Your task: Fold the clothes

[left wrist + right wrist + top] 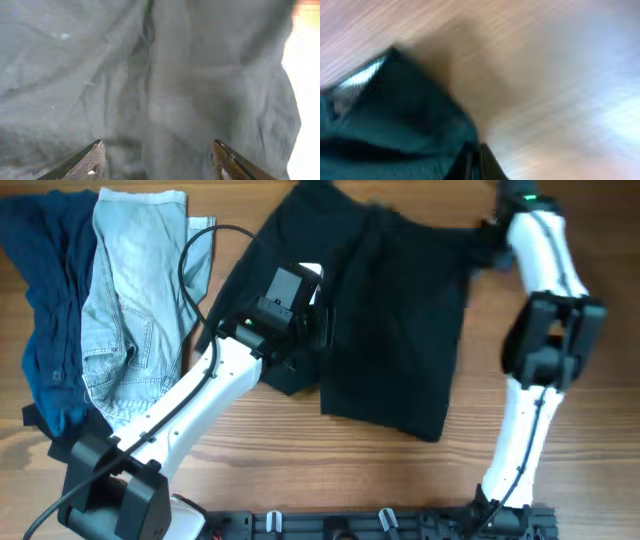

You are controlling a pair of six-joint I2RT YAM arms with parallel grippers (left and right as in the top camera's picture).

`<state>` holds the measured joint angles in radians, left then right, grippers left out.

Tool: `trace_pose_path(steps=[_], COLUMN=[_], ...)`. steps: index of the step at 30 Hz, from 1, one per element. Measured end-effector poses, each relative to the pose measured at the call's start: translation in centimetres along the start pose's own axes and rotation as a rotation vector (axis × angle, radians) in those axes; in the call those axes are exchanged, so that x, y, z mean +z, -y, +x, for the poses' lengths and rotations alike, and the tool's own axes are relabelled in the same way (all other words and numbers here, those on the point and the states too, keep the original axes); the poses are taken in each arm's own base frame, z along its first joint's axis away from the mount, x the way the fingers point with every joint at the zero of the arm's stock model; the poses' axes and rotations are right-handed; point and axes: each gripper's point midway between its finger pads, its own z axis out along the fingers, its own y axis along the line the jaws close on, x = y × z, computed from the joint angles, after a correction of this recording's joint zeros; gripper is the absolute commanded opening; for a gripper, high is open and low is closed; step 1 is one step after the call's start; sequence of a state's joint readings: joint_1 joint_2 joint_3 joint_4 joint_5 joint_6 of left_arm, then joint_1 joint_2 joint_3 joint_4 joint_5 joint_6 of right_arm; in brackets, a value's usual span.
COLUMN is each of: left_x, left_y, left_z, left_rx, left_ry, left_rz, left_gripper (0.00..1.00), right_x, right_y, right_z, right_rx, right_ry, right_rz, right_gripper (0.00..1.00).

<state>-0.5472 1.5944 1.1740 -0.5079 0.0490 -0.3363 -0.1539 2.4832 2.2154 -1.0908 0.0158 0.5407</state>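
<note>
Large black shorts (390, 320) lie spread across the middle of the wooden table. My left gripper (300, 315) hovers over their left part with its jaws (157, 160) open and dark wrinkled fabric (165, 80) below them. My right gripper (495, 235) is at the far right corner of the shorts. In the blurred right wrist view its fingers (475, 160) are pressed together on a corner of the black fabric (390, 120), down at the table. Pale blue jeans (135, 300) and a navy garment (45, 310) lie at the left.
The wooden table (330, 470) shows in front of the shorts and at the right (610, 260). A black cable (190, 260) loops over the jeans. The arms' base rail (380, 525) runs along the near edge.
</note>
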Motion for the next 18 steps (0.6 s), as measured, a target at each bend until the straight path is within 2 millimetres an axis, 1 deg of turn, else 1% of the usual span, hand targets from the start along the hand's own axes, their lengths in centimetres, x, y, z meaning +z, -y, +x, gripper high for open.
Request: trace_pose_path(steps=[1,2,3,4,5,6,8,9,10,11,12,13,14,15,16,18], left_x=[0.0,0.0,0.0,0.0,0.0,0.0,0.0,0.0,0.0,0.0,0.0,-0.1,-0.3,-0.7,-1.0,-1.7], left_y=[0.0,0.0,0.0,0.0,0.0,0.0,-0.1,-0.2,-0.4,-0.9,-1.3,-2.8,-4.9,-7.6,-9.5,-12.6], left_z=[-0.1,-0.1,0.0,0.0,0.0,0.0,0.3,0.4,0.3,0.3,0.1,-0.4,-1.2,-2.0,-2.6,-3.6], left_rx=[0.0,0.0,0.0,0.0,-0.001,-0.003,-0.004,-0.004,-0.006,-0.013,-0.02,-0.055,-0.096,-0.139,-0.168,-0.192], left_ry=[0.002,0.003,0.002,0.001,0.0,-0.001,-0.01,-0.014,-0.014,-0.015,-0.012,-0.002,0.011,0.027,0.042,0.074], left_rz=[0.001,0.001,0.001,0.0,0.0,-0.001,-0.004,-0.01,-0.016,-0.03,-0.036,-0.059,-0.084,-0.118,-0.141,-0.172], left_gripper=[0.69,0.7,0.72,0.72,0.73,0.73,0.75,0.76,0.79,0.93,0.97,0.99,1.0,1.0,0.98,0.91], right_x=[-1.3,-3.8,-5.4,-6.9,-7.2,-7.3,-7.3,-7.1,-6.6,-5.8,-5.6,-5.6,-5.6,-5.7,-5.7,-5.8], right_y=[2.6,6.6,8.9,10.8,11.3,11.5,11.2,10.9,10.2,8.2,6.8,5.7,4.8,4.2,4.0,3.8], right_z=[0.5,1.9,3.5,5.4,5.7,5.9,6.1,5.7,4.7,2.6,2.1,1.8,1.5,1.5,1.5,1.6], right_rx=[0.096,0.281,0.406,0.5,0.53,0.537,0.527,0.51,0.452,0.303,0.184,0.086,0.007,-0.055,-0.098,-0.153], right_ry=[-0.047,-0.124,-0.186,-0.252,-0.262,-0.265,-0.265,-0.249,-0.222,-0.177,-0.174,-0.174,-0.165,-0.164,-0.163,-0.165], right_rz=[0.047,0.133,0.204,0.282,0.302,0.314,0.318,0.302,0.252,0.123,0.034,-0.036,-0.087,-0.12,-0.136,-0.154], right_gripper=[0.04,0.04,0.04,0.04,0.04,0.04,0.04,0.04,0.14,0.31,0.51,1.0,0.99,1.0,1.0,1.0])
